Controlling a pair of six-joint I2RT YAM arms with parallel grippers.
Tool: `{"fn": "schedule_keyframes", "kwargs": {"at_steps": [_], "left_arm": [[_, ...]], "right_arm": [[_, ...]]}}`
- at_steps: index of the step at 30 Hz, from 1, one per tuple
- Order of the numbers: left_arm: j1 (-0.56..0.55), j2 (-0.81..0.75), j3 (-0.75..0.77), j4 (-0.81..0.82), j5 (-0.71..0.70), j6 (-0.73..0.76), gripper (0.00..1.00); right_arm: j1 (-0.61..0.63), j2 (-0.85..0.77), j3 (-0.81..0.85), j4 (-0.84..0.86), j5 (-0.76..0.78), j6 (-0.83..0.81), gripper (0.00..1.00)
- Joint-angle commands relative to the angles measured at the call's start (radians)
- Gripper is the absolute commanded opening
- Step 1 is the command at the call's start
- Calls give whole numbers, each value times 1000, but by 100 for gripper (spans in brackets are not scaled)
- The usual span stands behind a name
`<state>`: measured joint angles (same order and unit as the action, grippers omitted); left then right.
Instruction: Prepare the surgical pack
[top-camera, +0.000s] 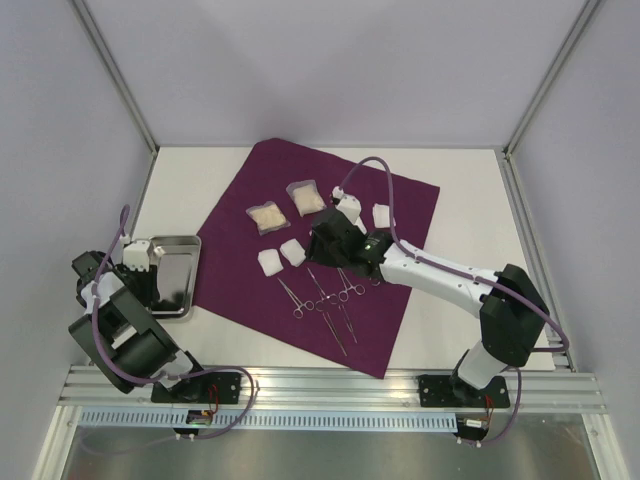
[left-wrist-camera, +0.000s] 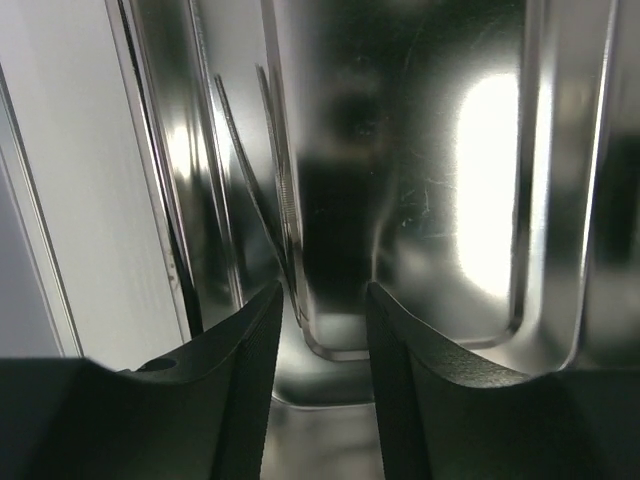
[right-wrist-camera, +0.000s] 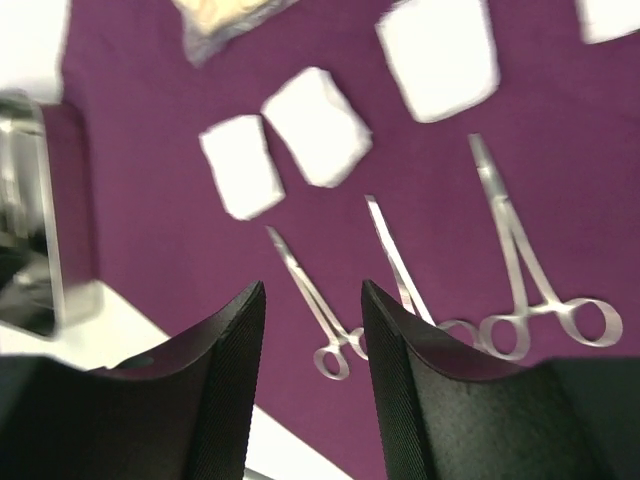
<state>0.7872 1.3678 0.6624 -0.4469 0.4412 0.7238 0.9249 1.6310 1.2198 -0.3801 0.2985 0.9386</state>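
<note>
Right wrist: right tool (right-wrist-camera: 312, 298) apart above matte purple surgical pack (right-wrist-camera: 130, 90); left wrist: left tool (left-wrist-camera: 323, 298) apart over glossy steel tray (left-wrist-camera: 420, 200).

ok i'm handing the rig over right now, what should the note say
Left gripper: open, empty, over the metal tray; a thin instrument lies in the tray.
Right gripper: open, empty, above the forceps.
Done: surgical pack spread flat, with gauze pads, two pouches and forceps laid on it.
Left: probably wrapping the surgical pack; not begun.
</note>
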Motion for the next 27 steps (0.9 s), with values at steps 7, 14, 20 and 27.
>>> {"fn": "schedule_keyframes", "kwargs": {"at_steps": [7,14,20,27], "left_arm": [[6,-148,120,-218,91,-14,53],[6,-240,158,-332,120,-15,56],[6,-260,151,-361,129,-7,56],[4,-263,157,-378,143,-4,57]], "right_arm": [[-11,-57,11,-536,-71,-382,46],[-8,-40,-109,-476,-231,-423,43],[18,38,-59,-459,-268,-461,43],[31,159,-45,-434,-265,-449,41]]}}
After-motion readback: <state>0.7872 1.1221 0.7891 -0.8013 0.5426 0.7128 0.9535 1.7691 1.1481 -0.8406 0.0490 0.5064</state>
